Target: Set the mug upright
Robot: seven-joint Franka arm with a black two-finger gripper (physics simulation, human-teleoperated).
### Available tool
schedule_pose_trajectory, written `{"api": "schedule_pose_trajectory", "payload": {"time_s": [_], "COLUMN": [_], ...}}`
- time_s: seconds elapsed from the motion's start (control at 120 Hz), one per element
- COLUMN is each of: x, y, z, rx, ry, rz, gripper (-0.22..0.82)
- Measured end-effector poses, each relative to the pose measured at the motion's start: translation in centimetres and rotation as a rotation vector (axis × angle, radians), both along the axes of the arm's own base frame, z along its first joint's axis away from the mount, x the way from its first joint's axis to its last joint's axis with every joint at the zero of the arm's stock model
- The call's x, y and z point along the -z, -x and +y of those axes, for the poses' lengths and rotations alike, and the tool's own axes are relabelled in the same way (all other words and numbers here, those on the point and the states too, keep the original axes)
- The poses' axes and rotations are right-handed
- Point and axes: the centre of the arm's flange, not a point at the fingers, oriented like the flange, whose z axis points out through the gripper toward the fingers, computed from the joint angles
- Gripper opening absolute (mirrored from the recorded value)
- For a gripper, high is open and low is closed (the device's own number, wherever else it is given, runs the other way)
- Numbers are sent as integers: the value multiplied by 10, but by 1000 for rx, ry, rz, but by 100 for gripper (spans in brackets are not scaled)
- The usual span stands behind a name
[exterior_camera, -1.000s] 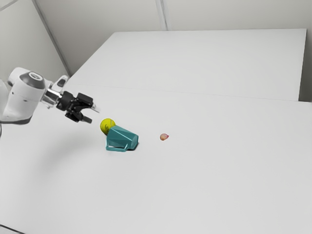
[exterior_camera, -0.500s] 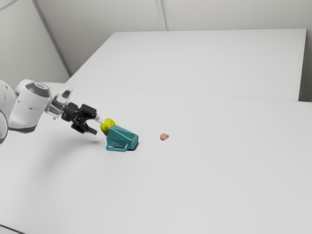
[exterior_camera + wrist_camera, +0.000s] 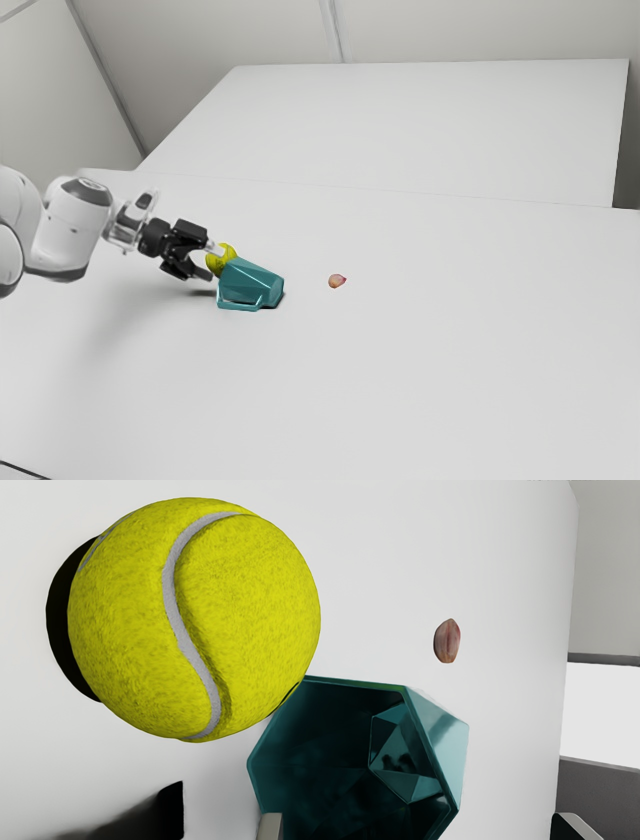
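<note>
The one mug (image 3: pixel 250 284) lies on its side on the counter (image 3: pixel 430 370), its mouth toward the jaws, and the wrist view looks into its hollow as far as the faceted bottom. The jaws stand wide apart and released, close by the mouth, though whether they touch the rim I cannot tell. I count one tennis ball (image 3: pixel 200 620) just beside the mug and one small reddish-brown bulb (image 3: pixel 447 641) lying apart from both.

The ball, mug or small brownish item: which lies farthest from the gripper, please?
The small brownish item: it lies alone, beyond the teal mug, while mug and ball are close to the gripper.
</note>
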Motion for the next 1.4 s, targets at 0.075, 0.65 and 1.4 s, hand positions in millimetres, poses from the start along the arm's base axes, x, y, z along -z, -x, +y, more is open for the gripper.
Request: {"api": "schedule_pose_trajectory", "payload": {"time_s": [0.075,0.65,1.4], "x": [3,17,-3], "y": [-1,-10,-17], "z": [-3,-38,-57], "rx": [2,55,97], "ry": [12,54,46], "rz": [-8,-40,-92], "gripper": [58,58,-14]}}
